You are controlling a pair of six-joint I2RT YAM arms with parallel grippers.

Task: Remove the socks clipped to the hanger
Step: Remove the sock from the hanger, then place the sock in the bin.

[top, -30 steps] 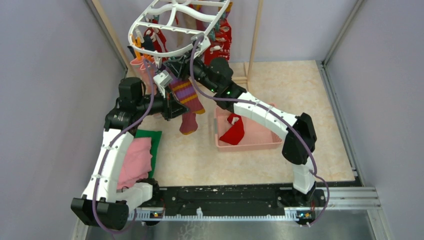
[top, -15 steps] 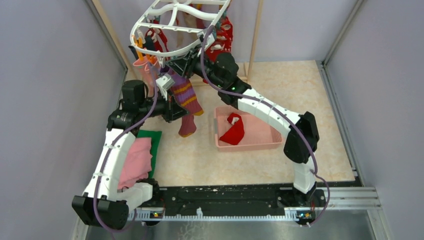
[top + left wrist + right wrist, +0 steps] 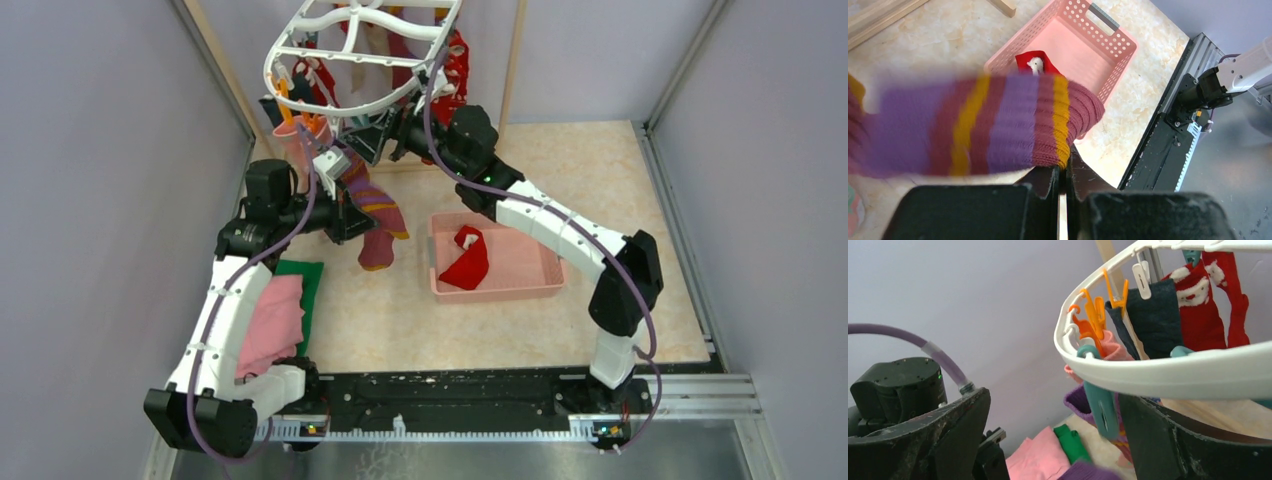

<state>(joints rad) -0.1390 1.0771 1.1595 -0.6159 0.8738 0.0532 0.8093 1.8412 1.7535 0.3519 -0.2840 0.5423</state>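
Since a moment ago the right arm has moved slightly to the right at the hanger (image 3: 350,40), whose ring is cut off at the top of the overhead view, its red socks (image 3: 455,62) too crowded to count. Below it, the left gripper (image 3: 1064,176) has its jaws pinched together on the cuff of one blurred purple-striped sock (image 3: 998,125). The right gripper (image 3: 1058,422) has its jaws wide apart around one teal clip (image 3: 1099,405), and one red sock (image 3: 467,262) lies in the pink basket (image 3: 520,288) on the tabletop (image 3: 600,200).

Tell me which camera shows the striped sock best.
Left wrist: the striped sock fills the frame, its end at the shut jaws. Top view shows it small, hanging; right wrist only a purple scrap.
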